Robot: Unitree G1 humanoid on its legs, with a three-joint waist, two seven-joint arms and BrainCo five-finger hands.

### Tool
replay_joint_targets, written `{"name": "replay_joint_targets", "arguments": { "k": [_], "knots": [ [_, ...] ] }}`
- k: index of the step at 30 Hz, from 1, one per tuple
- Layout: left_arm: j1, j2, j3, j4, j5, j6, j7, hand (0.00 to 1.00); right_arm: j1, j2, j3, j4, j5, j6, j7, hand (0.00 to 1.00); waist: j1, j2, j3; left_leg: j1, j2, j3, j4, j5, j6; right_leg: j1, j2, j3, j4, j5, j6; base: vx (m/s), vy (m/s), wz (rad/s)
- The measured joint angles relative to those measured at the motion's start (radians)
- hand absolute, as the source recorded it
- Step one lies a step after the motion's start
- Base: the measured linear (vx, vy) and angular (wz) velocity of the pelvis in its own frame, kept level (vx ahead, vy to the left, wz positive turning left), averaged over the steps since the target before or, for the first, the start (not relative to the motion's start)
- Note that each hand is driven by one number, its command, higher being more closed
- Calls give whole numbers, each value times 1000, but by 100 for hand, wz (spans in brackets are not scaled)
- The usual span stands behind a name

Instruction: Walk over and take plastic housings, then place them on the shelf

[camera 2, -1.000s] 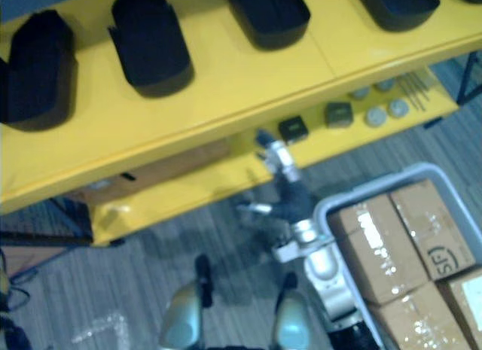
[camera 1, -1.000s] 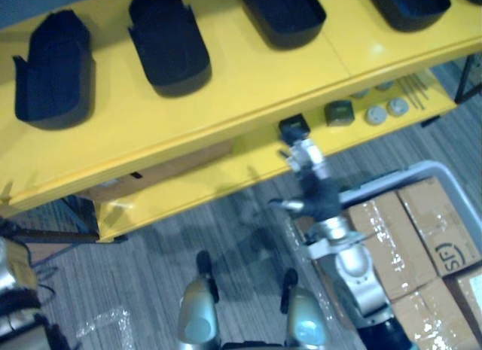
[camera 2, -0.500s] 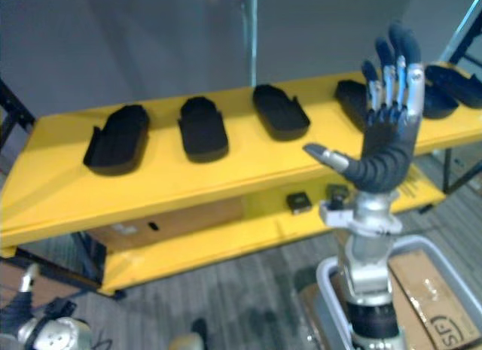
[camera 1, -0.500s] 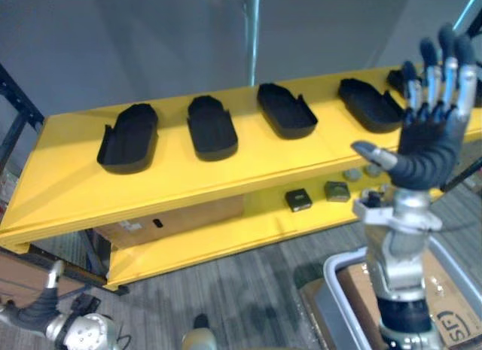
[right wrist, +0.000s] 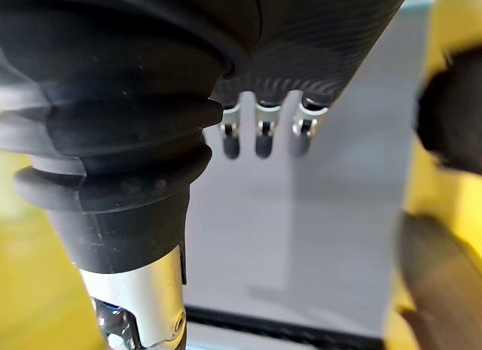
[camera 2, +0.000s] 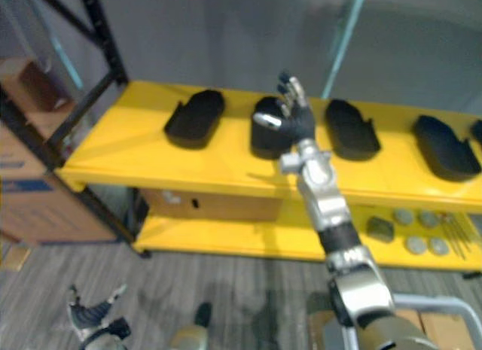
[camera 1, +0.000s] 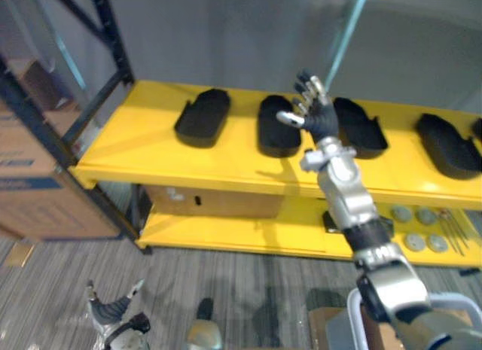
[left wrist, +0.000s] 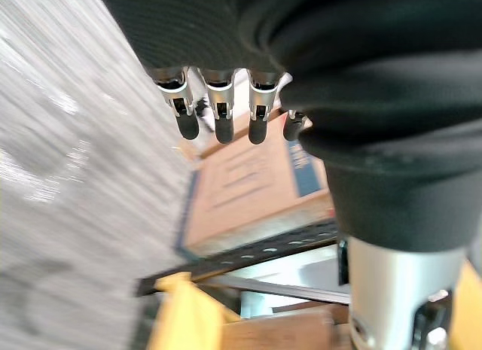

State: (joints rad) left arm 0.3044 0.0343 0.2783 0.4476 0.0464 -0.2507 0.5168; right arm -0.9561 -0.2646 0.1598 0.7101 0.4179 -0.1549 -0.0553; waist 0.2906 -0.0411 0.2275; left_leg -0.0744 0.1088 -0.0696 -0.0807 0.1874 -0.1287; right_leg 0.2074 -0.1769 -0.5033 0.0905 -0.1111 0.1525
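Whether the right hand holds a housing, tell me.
No, the right hand is raised with straight, empty fingers in front of the housings.

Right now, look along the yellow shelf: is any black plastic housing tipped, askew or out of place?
Nothing stands out. The black plastic housings lie flat in a row on the yellow shelf, none tipped or overhanging. The right hand is raised in front of one, open and empty.
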Motion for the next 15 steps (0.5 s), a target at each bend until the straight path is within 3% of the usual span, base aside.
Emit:
{"name": "replay_joint_targets", "arguments": {
  "k": [3,6,11,15],
  "knots": [
    [12,3,-5,6,-8,0,-24,0,-83,0,-6,110,2,-17,-6,0,42,4,41,-23,-2,-35,0,20,-4,-7,1,-37,30,-19,5,-22,-45,34],
    [4,5,-23,8,-10,-7,-54,0,-148,-3,-45,138,19,-38,-9,0,56,15,95,-52,-11,-58,1,30,-4,-47,-18,-54,98,-50,10,-17,-29,28],
    [-27,7,-70,17,-9,-51,-104,0,-153,-65,-111,134,14,-85,-24,0,49,25,158,-73,-73,-97,31,34,19,-40,-88,-104,184,-94,36,41,-20,35],
    [-38,10,-105,51,2,-63,-153,0,-113,-82,-167,76,-37,-114,-44,0,45,21,163,-65,-117,-94,79,-4,43,-3,-125,-118,197,-98,43,50,8,14]
  ]
}}
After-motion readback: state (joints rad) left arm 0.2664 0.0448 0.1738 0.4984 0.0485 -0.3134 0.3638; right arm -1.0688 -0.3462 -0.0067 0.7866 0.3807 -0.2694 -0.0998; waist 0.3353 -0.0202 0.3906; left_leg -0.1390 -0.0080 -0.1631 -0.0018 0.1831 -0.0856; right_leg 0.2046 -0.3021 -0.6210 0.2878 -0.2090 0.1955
